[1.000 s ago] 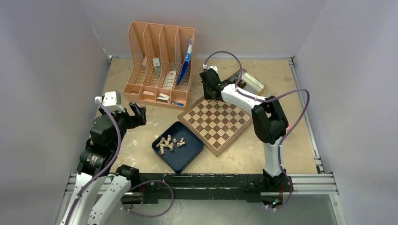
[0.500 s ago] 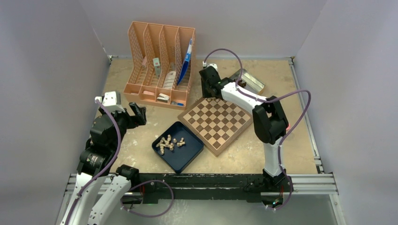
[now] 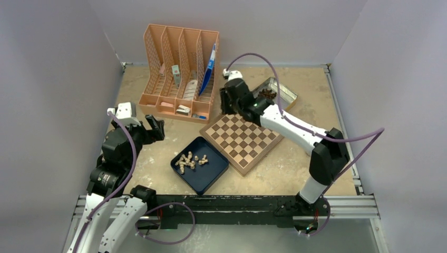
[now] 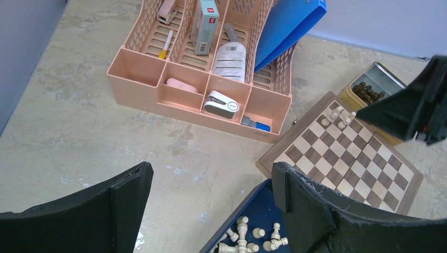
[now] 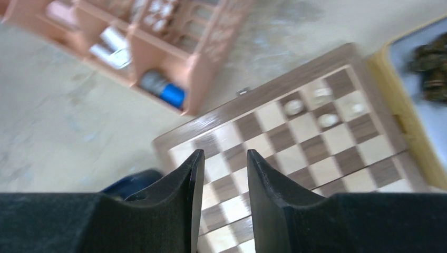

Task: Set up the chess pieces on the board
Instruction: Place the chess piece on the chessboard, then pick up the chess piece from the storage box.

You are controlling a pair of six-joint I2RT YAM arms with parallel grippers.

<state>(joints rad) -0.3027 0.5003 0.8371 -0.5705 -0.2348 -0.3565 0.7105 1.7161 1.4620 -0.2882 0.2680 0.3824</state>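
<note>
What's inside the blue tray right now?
A loose cluster of pale chess pieces lies in the blue tray; an exact count is unclear, and anything beneath the heap is hidden.

The board (image 3: 241, 138) is smooth wood with a faint satin sheen, its light tan and dark brown checks set inside a brown wooden rim. The chess pieces (image 3: 190, 159) are pale, unpainted wood. The tray (image 3: 205, 180) is dark blue with a smooth, matt face, the organiser (image 3: 179, 63) is peach plastic with perforated walls, and the tin (image 3: 287, 96) is bright, reflective metal. The worktop (image 3: 153, 153) has a mottled beige, stone-like matt surface, and the left tool (image 4: 211, 167) is matt black with a fine, rough grain.
</note>
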